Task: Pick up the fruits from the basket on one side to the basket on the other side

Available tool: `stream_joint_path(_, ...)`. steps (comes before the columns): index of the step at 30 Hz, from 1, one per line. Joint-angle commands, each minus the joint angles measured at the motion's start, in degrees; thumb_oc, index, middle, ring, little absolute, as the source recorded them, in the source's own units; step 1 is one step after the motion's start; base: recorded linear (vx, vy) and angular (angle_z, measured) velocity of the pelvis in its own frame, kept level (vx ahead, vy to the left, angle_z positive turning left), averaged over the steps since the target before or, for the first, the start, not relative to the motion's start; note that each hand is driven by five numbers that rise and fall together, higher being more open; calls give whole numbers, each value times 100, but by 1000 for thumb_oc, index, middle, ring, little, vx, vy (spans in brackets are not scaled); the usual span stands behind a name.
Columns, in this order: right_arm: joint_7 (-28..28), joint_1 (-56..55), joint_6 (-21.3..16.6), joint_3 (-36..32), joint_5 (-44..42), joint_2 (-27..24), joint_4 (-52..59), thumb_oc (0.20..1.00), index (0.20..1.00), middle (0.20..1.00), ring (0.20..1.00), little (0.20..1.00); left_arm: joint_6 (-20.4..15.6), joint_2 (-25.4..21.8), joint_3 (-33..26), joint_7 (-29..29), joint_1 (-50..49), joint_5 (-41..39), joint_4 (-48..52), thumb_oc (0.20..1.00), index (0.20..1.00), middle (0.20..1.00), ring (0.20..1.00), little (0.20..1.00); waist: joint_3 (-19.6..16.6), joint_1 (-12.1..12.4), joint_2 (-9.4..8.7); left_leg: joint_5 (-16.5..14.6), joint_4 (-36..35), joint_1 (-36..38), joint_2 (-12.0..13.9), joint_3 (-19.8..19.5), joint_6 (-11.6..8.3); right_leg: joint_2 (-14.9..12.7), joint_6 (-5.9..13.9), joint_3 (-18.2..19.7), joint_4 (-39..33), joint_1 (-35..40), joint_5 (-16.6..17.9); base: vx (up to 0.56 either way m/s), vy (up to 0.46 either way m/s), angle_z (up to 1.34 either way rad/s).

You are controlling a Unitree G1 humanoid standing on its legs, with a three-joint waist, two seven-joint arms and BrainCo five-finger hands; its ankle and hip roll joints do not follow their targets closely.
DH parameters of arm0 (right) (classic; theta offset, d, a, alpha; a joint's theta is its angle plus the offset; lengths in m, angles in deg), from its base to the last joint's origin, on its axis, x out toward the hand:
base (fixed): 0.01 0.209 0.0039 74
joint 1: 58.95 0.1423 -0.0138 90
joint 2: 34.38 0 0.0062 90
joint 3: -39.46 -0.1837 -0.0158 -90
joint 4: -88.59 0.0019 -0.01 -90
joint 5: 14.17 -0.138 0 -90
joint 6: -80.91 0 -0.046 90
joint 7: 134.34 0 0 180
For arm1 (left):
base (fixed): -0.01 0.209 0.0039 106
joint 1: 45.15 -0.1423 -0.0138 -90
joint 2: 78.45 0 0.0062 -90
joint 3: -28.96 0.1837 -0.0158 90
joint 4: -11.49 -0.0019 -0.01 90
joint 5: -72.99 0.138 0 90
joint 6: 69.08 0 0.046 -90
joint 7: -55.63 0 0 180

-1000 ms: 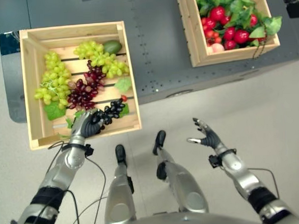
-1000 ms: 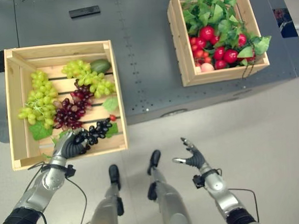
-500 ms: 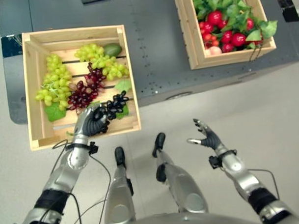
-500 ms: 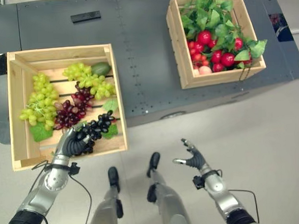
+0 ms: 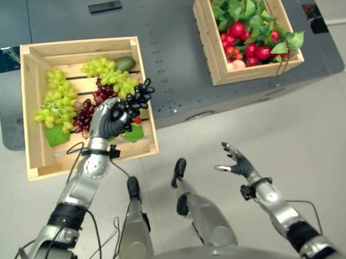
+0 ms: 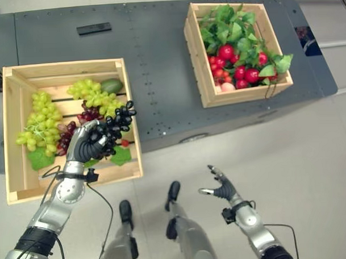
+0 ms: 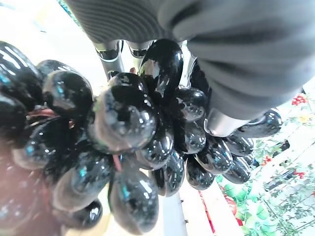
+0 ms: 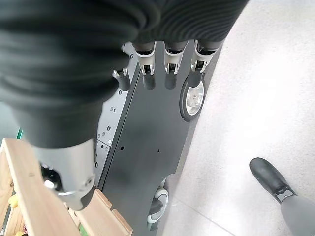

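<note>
Gripping a bunch of black grapes (image 5: 133, 99) in curled fingers, the robot's left hand (image 5: 107, 119) holds the fruit above the right side of the left crate (image 5: 31, 106), the bunch hanging over the crate's right wall. The wrist camera shows the glossy berries packed tight against the palm, with fingers wrapped round them. From where I stand, the job looks barely begun: green grapes (image 5: 54, 100), red grapes (image 5: 86, 110), some green leaves and what seems to be an avocado (image 5: 124, 63) lie in the left crate, all waiting their turn. Across the dark table (image 5: 170, 50), well apart, the right crate (image 5: 247, 70) is already heaped with red fruit (image 5: 246, 41) and green leaves (image 5: 242, 5), though I cannot tell whether any of that was carried over. The right hand (image 5: 235, 161) hangs low in front of the table, over the floor, fingers spread and holding nothing. The carry across the table to the far crate, and the release there, are not yet done.
</note>
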Motion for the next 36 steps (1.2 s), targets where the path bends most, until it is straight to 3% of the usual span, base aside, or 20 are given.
stream_joint_path(1,-12,75,-150,1,101,110,225,1000,1000,1000,1000,1000,-268,-20,-304,-264,318,-189,565,200,200,200,200,200,-182,9,-77,-196,53,-126,-172,91,309,-73,515,-146,491,1,-482,18,-2,-4)
stream_joint_path(15,-113,10,-89,-18,238,171,-14,1000,1000,1000,1000,1000,-506,-32,-481,73,-121,-495,1337,200,200,200,200,200,-439,76,79,-465,341,123,-249,129,326,-91,492,-46,499,370,-589,11,5,-3)
stream_joint_path(26,-188,-163,12,-239,472,191,-277,1000,1000,1000,1000,1000,-644,40,-779,564,-886,-1012,1991,200,200,200,200,200,-773,219,335,-765,553,796,-310,265,339,-140,526,-4,428,1213,-734,42,34,-1)
stream_joint_path(36,-219,-389,87,-408,591,274,-579,1000,1000,1000,1000,1000,-681,178,-1112,799,-1420,-1333,2256,200,200,200,200,200,-1196,314,534,-643,179,1293,-367,306,334,-154,587,-116,213,1724,-758,37,35,1)
